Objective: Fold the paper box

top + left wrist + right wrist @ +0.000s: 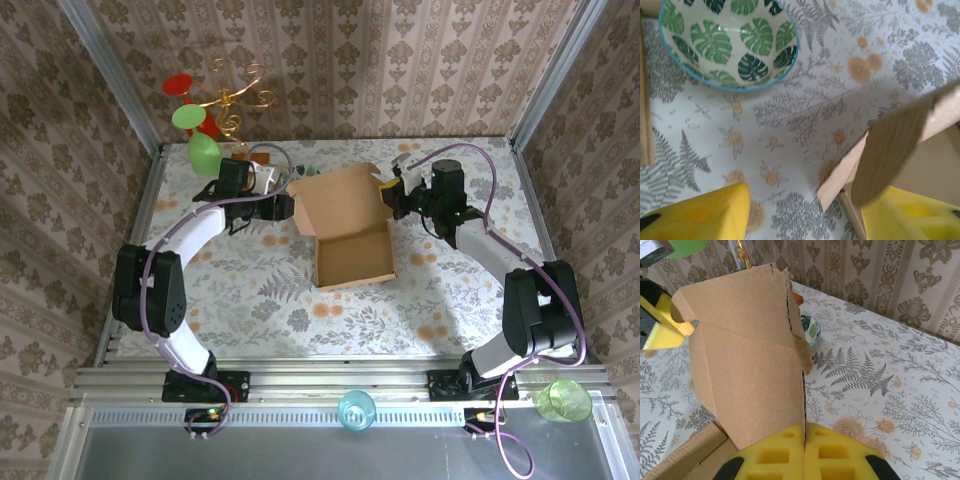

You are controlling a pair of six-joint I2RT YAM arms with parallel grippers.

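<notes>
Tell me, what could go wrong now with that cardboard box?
The right claw pinches only the edge of the raised lid of the paper box; it might slip free or tear there. The left claw is open beside a side flap, so that flap may flop back. The leaf-patterned bowl sits close by and could get bumped.

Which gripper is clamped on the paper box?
The right gripper: pinched shut on the raised lid of the paper box. The left gripper has its fingers wide apart.
</notes>
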